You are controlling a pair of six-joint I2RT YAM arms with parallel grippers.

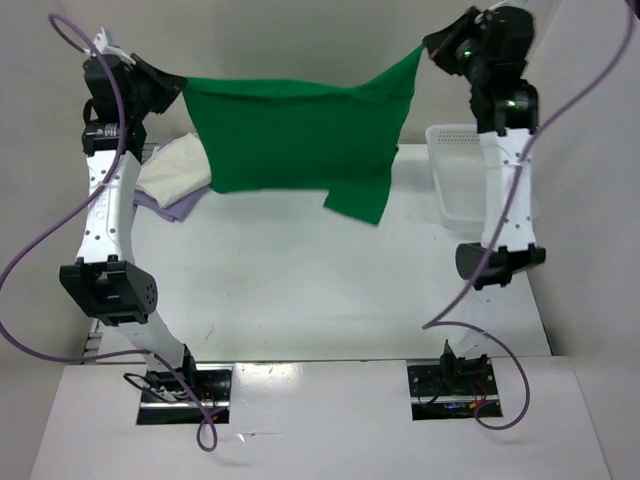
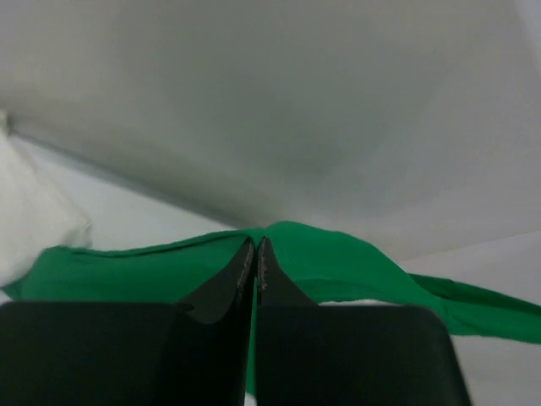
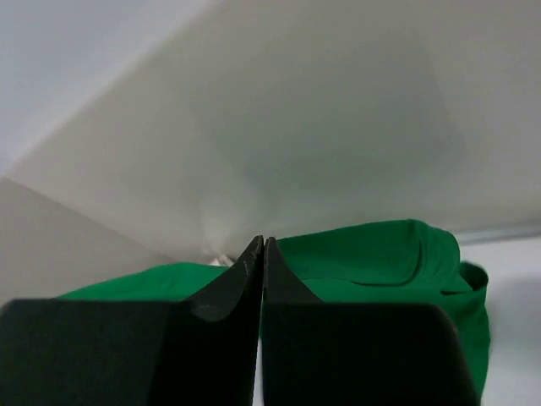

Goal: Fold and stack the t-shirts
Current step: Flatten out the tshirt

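Observation:
The green t-shirt hangs spread in the air between my two raised grippers, its lower edge above the table's far half. My left gripper is shut on its upper left corner; the cloth shows behind the jaws in the left wrist view. My right gripper is shut on its upper right corner, higher than the left; the cloth shows in the right wrist view. The white t-shirt lies folded at the far left on top of the lavender t-shirt, partly hidden behind the green one.
A white mesh basket stands at the far right of the table, behind my right arm. The wall is close behind the hanging shirt.

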